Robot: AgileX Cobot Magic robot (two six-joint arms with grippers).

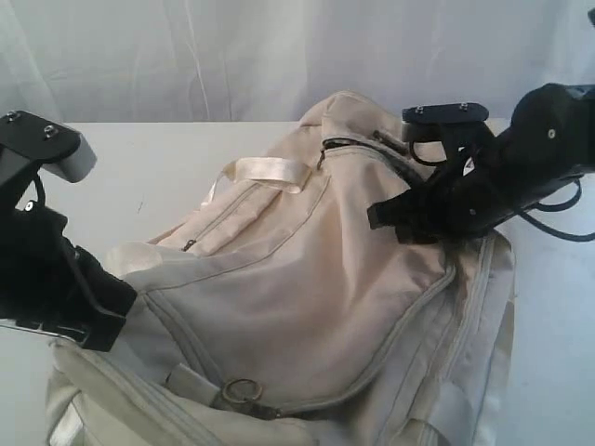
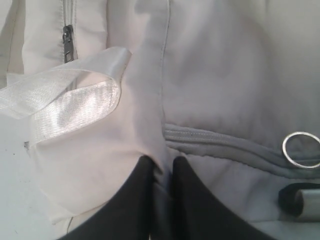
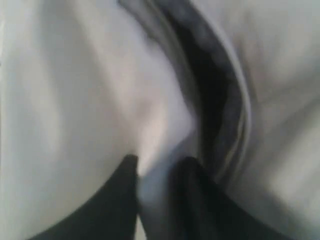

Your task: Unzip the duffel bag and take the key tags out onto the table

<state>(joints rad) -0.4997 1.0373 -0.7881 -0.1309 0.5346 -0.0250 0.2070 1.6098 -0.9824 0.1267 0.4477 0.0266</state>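
duffel bag [image 1: 307, 279] covers the table [image 1: 167, 158] centre; my left gripper [image 2: 161, 162] clamps it at 8 o'clock; right gripper [image 3: 159, 162] straddles a fold [image 3: 155, 135] at 2 o'clock, clamped or not i cannot tell; key tags unseen; fold could slip, shutting the zip opening [image 3: 210, 85]

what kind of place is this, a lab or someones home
Probably a robot lab or test bench: a plain white table backed by a white drape, and black robot arms, left arm and right arm, working on a duffel bag.
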